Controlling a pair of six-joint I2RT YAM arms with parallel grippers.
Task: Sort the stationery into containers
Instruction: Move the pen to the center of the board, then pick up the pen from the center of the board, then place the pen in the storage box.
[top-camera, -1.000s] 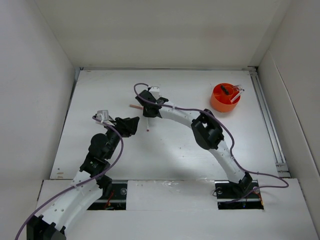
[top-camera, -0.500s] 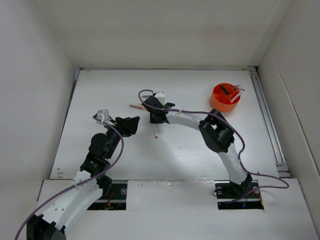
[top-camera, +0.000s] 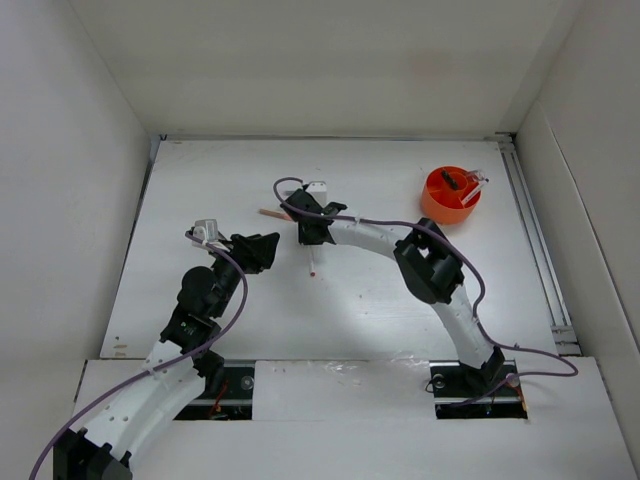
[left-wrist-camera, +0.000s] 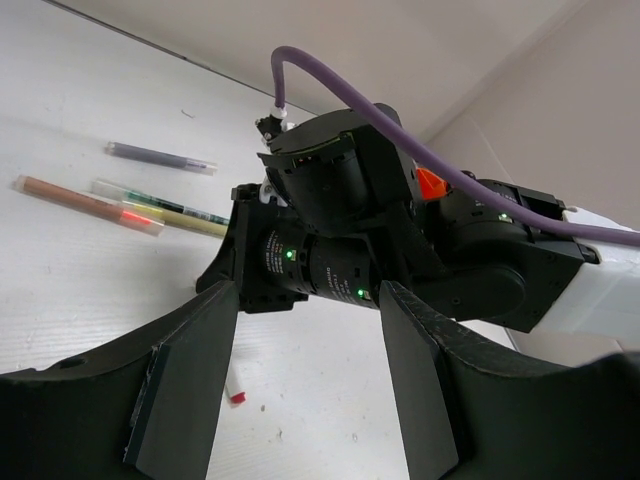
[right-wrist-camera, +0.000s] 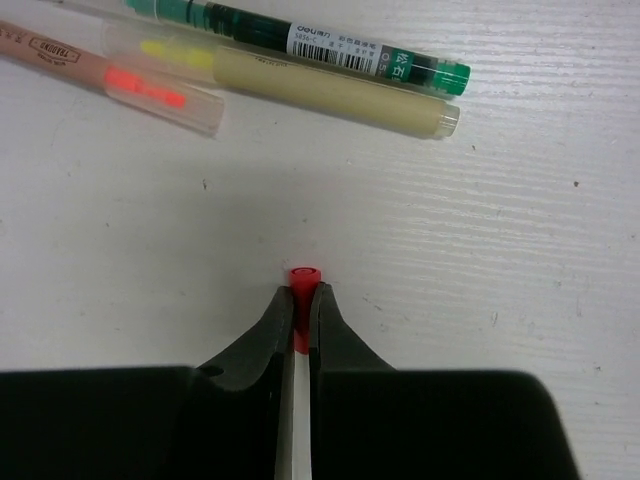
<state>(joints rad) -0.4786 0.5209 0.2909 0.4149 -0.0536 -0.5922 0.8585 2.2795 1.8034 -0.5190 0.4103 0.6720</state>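
My right gripper (top-camera: 312, 236) (right-wrist-camera: 302, 300) is shut on a white pen with a red end (right-wrist-camera: 303, 279), held just above the table; its other red tip shows in the top view (top-camera: 313, 271) and in the left wrist view (left-wrist-camera: 237, 397). Just beyond it lie a green marker (right-wrist-camera: 300, 40), a yellowish pen (right-wrist-camera: 330, 95) and a pink pen (right-wrist-camera: 120, 75). A dark grey stick (left-wrist-camera: 160, 157) lies farther back. My left gripper (top-camera: 262, 248) (left-wrist-camera: 305, 390) is open and empty, left of the right gripper. The orange organiser (top-camera: 449, 195) stands at the back right, holding a few items.
The loose pens lie in a cluster (top-camera: 272, 213) left of the right gripper. The right arm (top-camera: 420, 265) arches across the middle of the table. White walls enclose the table; a rail (top-camera: 530, 230) runs along the right edge.
My right gripper has shifted a little nearer and to the right with the red-ended pen still in it. The left arm has not moved.
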